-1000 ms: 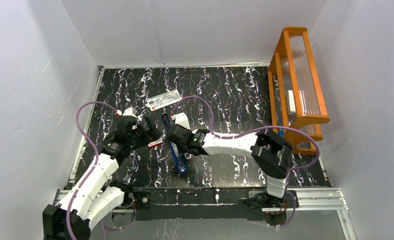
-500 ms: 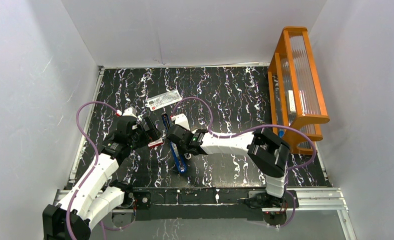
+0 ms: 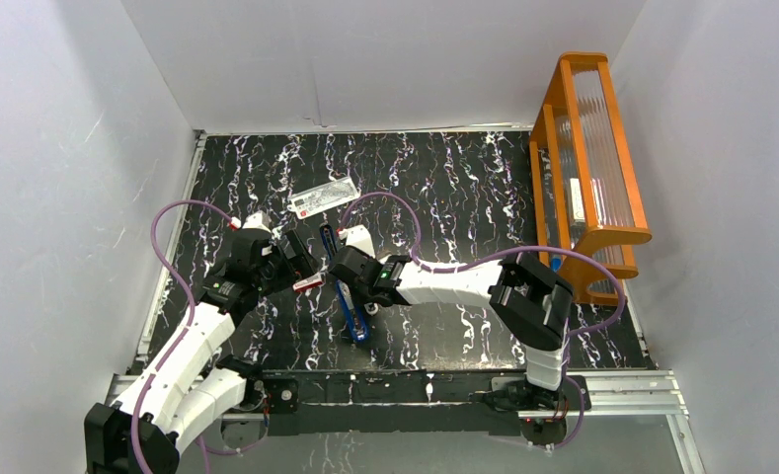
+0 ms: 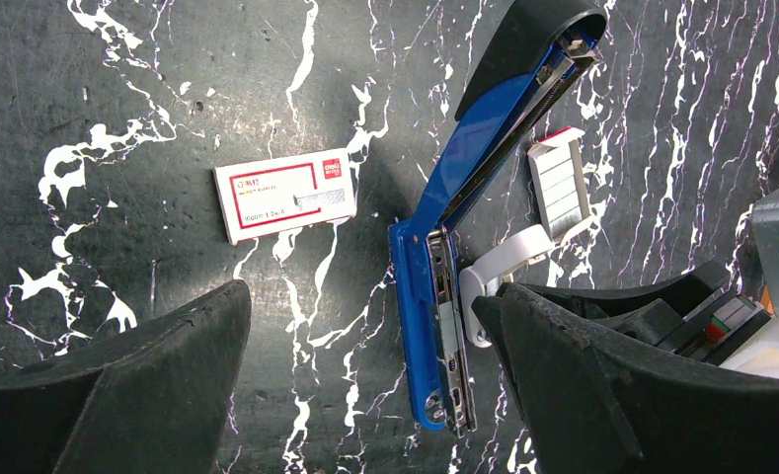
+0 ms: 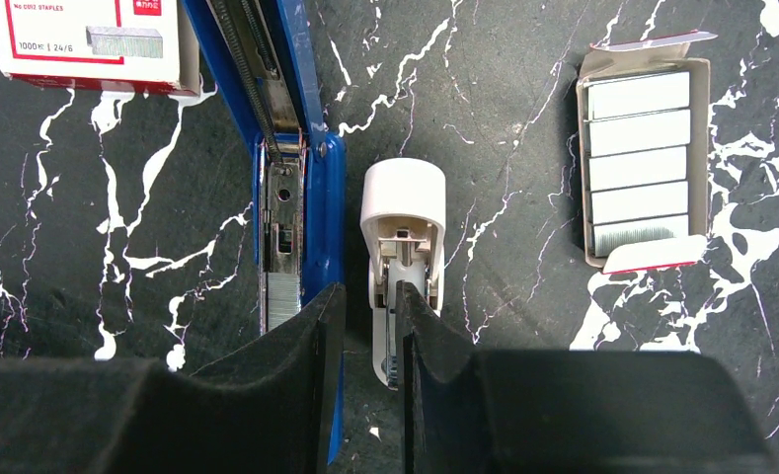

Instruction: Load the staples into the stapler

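Observation:
The blue stapler (image 3: 349, 296) lies hinged wide open on the black marbled table, rail up (image 4: 442, 296) (image 5: 311, 188). A short silvery strip of staples (image 5: 283, 301) sits in its rail. The red-and-white box sleeve (image 4: 286, 195) (image 5: 94, 44) lies left of the stapler. The tray (image 5: 642, 163) (image 4: 560, 188) with several staple strips lies on its right. My left gripper (image 3: 301, 265) (image 4: 365, 395) hangs wide open and empty above the table left of the stapler. My right gripper (image 3: 350, 279) (image 5: 367, 296) is almost shut with a narrow gap and nothing in it, just right of the rail.
A small white staple remover (image 5: 403, 212) lies beside the stapler, partly under my right finger. A flat clear packet (image 3: 324, 196) lies further back. An orange wooden rack (image 3: 587, 158) stands at the right wall. White walls enclose the table.
My right arm's elbow has shifted slightly to the left. The grippers, stapler and box parts have not visibly moved.

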Motion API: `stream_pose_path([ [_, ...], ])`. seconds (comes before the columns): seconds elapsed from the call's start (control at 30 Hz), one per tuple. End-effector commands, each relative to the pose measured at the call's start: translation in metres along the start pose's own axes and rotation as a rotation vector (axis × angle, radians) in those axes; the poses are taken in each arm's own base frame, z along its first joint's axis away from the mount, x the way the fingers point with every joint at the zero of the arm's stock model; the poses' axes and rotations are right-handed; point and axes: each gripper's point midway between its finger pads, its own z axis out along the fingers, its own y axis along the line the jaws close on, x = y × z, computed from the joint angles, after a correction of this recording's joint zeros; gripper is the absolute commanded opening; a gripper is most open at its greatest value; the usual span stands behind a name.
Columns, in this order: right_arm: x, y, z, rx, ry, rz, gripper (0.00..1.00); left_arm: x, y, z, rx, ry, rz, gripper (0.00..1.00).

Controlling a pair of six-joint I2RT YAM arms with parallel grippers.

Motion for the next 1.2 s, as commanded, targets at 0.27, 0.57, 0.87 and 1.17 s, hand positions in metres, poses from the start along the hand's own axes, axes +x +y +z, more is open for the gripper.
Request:
stream_pose_path([
  [0.27, 0.003, -0.003, 0.000, 0.008, 0.008, 0.012, 0.34, 0.001, 0.000, 0.000, 0.001, 0.004, 0.004, 0.94],
  [0.57, 0.008, -0.004, -0.001, 0.010, 0.027, 0.019, 0.33, 0.001, 0.000, 0.000, 0.002, 0.003, 0.003, 0.94],
  [0.87, 0.005, -0.006, -0.006, 0.014, 0.021, 0.029, 0.32, 0.001, 0.000, 0.000, 0.001, 0.003, -0.001, 0.94],
  [1.17, -0.015, -0.001, -0.017, -0.013, -0.042, 0.033, 0.32, 0.001, 0.000, 0.000, 0.001, 0.003, 0.001, 0.94],
])
